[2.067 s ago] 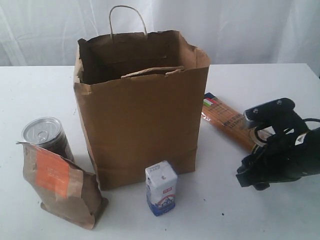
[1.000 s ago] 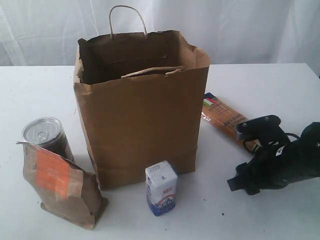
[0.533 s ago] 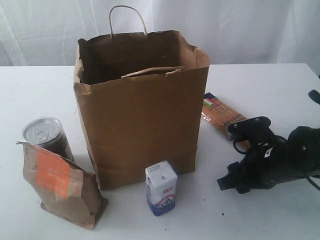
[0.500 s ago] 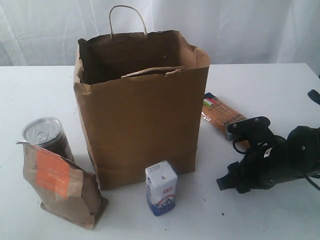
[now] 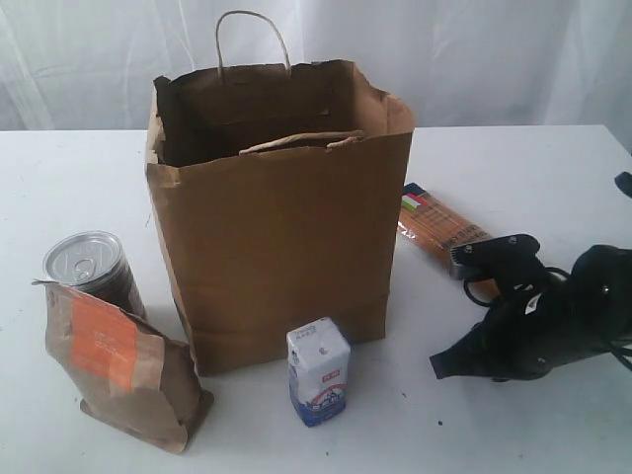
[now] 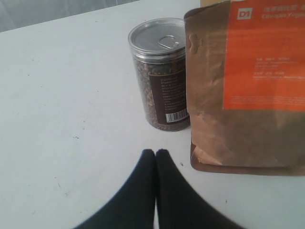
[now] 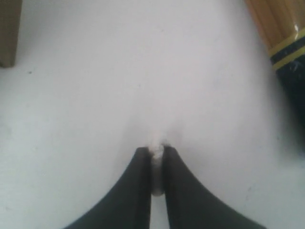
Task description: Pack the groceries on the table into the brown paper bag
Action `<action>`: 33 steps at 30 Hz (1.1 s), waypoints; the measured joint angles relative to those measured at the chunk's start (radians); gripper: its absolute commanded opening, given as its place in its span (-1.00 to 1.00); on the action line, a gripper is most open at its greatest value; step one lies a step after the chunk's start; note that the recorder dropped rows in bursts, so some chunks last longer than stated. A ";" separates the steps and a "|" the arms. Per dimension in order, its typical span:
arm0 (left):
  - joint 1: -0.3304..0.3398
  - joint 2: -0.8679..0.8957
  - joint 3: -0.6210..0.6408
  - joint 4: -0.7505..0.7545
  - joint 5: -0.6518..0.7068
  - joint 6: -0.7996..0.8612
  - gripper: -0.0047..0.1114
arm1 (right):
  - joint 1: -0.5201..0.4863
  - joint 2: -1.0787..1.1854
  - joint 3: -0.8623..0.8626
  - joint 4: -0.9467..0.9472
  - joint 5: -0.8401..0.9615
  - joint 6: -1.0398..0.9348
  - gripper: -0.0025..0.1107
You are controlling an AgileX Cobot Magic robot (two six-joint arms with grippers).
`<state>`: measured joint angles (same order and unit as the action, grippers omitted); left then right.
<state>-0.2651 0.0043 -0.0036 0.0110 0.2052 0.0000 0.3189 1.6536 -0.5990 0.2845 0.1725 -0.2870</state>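
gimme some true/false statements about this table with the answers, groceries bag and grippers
1. The silver-topped can stands upright on the table. True.
2. The spaghetti packet lies inside the paper bag. False: it lies flat on the table, right of the bag in the exterior view.
3. The white-blue carton stands on the table in front of the bag. True.
4. The left gripper holds the kraft pouch. False: its fingers are pressed together on nothing, apart from the pouch.
5. The right gripper hangs over the bag's opening. False: it is low over the table, right of the bag.
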 measured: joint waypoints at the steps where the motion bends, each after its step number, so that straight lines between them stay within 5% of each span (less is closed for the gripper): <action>1: 0.000 0.000 0.000 0.000 0.000 0.000 -0.92 | 0.000 -0.011 0.002 0.000 0.015 0.000 -0.96; 22: 0.000 0.000 0.000 0.000 0.000 0.000 -0.92 | 0.000 -0.490 0.005 -0.001 0.019 0.006 -0.96; 33: 0.000 0.000 0.000 0.000 0.000 0.000 -0.92 | 0.000 -0.706 -0.152 -0.001 -0.027 0.006 -0.96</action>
<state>-0.2651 0.0043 -0.0036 0.0110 0.2052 0.0000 0.3189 0.9478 -0.7512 0.2831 0.1457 -0.2810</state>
